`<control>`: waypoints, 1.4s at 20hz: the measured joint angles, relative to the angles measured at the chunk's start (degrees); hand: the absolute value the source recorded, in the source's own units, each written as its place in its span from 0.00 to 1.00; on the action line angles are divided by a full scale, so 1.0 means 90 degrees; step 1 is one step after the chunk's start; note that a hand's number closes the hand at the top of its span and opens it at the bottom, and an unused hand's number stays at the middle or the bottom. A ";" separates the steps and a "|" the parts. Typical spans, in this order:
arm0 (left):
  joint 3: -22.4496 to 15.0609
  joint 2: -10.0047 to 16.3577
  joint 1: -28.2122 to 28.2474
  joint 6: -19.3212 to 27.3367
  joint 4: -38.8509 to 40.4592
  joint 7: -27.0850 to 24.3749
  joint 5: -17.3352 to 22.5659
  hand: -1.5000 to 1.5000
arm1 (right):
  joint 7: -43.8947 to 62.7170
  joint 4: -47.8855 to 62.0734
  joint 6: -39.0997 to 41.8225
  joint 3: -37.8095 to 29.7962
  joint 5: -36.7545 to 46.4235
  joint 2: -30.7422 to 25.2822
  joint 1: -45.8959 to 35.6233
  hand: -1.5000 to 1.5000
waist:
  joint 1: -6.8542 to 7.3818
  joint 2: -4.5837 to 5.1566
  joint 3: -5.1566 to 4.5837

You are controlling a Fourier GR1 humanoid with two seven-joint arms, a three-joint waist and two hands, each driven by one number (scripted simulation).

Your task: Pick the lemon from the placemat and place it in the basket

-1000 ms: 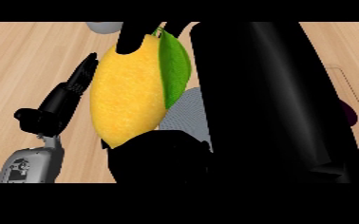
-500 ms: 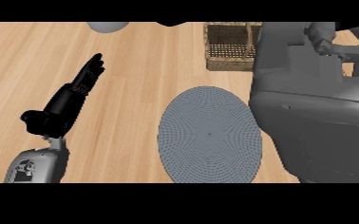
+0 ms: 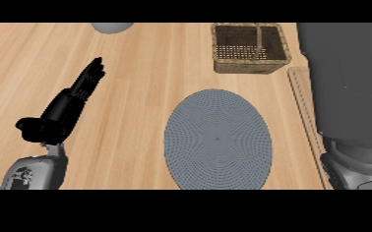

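Note:
The grey oval placemat lies in the middle of the wooden counter with nothing on it. The wicker basket with its handle stands behind it at the upper right; I see only dark mesh inside. No lemon shows anywhere in the view. My left hand rests open at the left, fingers straight and pointing away. Only the grey forearm of my right arm shows, filling the right edge; its hand is out of sight.
A grey rounded object sits at the top edge, left of the basket. A long wooden strip runs along the right of the placemat, beside my right forearm.
The lemon, held close up and filling the view a second ago, is out of sight. My right arm has swung to the right edge, uncovering the basket. The left hand has hardly moved.

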 measured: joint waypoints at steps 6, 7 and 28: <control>0.0031 -0.0001 -0.0072 0.0001 0.0001 0.0066 -0.0004 0.50 | -0.0875 0.0708 -0.0238 -0.0228 -0.0206 -0.0208 0.0329 1.00 | -0.0019 -0.0003 0.0001; 0.0022 -0.0008 -0.0094 0.0015 0.0062 0.0018 -0.0042 0.50 | -0.0988 0.0759 -0.0293 -0.0243 -0.0205 -0.0244 0.0374 1.00 | -0.0025 -0.0002 0.0001; 0.0010 -0.0067 -0.0055 -0.0048 -0.0039 0.0059 -0.0045 0.50 | -0.3755 0.3063 -0.2116 -0.1011 -0.0516 -0.0796 0.0325 0.00 | 0.0028 0.0012 0.0002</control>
